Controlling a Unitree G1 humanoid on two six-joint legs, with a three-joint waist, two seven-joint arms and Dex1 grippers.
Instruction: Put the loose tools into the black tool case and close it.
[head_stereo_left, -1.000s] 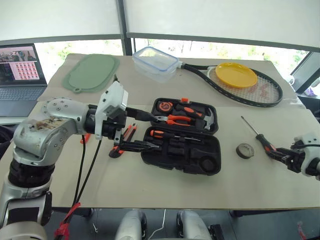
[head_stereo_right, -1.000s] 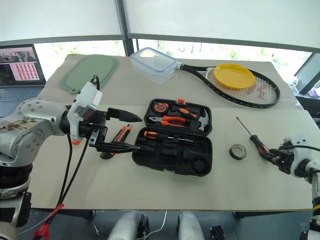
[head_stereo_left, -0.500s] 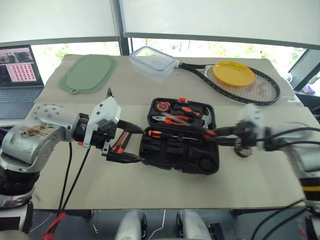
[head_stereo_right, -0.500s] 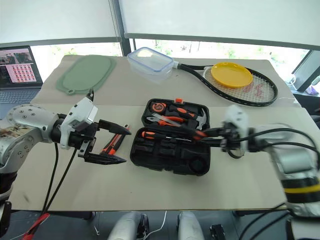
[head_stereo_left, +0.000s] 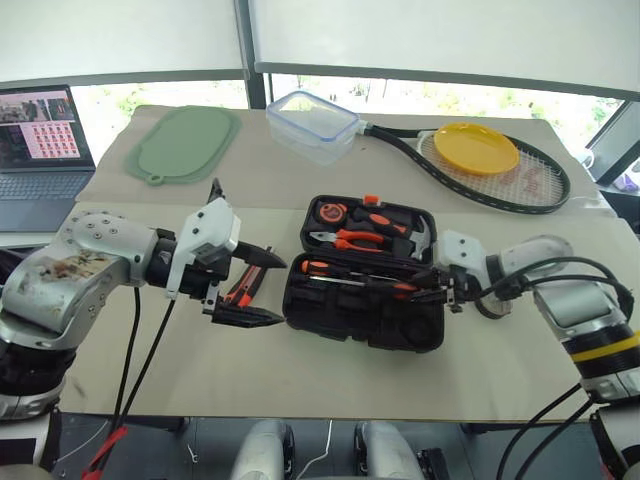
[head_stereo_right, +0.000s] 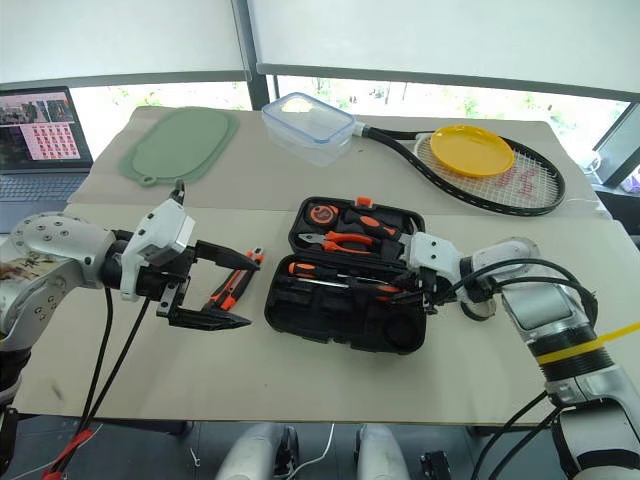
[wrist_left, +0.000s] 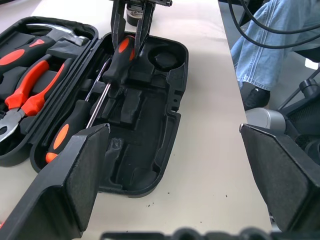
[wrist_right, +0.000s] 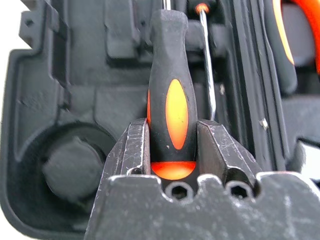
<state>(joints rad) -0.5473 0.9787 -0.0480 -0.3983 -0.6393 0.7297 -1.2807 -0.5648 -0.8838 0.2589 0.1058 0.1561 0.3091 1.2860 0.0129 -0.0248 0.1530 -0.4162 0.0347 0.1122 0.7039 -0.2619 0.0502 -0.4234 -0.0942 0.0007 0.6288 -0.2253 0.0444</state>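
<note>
At centre frame the right gripper (wrist_right: 172, 145) clenches a black-orange screwdriver (wrist_right: 172, 105) lengthwise over the black tool case (head_stereo_left: 420, 335), evidently to seat it, while the left gripper (head_stereo_left: 255, 290) waits released.

Hidden behind the right gripper's fingers (wrist_right: 137, 150) – the screwdriver (wrist_right: 170, 105) handle's butt; shaft tip cut off beyond them.

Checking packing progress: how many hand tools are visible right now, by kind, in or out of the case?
Screwdrivers: 2 (the second is held by the right gripper over the black tool case)
Pliers: 1
Hammer: 1
Tape measure: 1
Utility knife: 1 (on the table beside the case)
Total: 6
</note>
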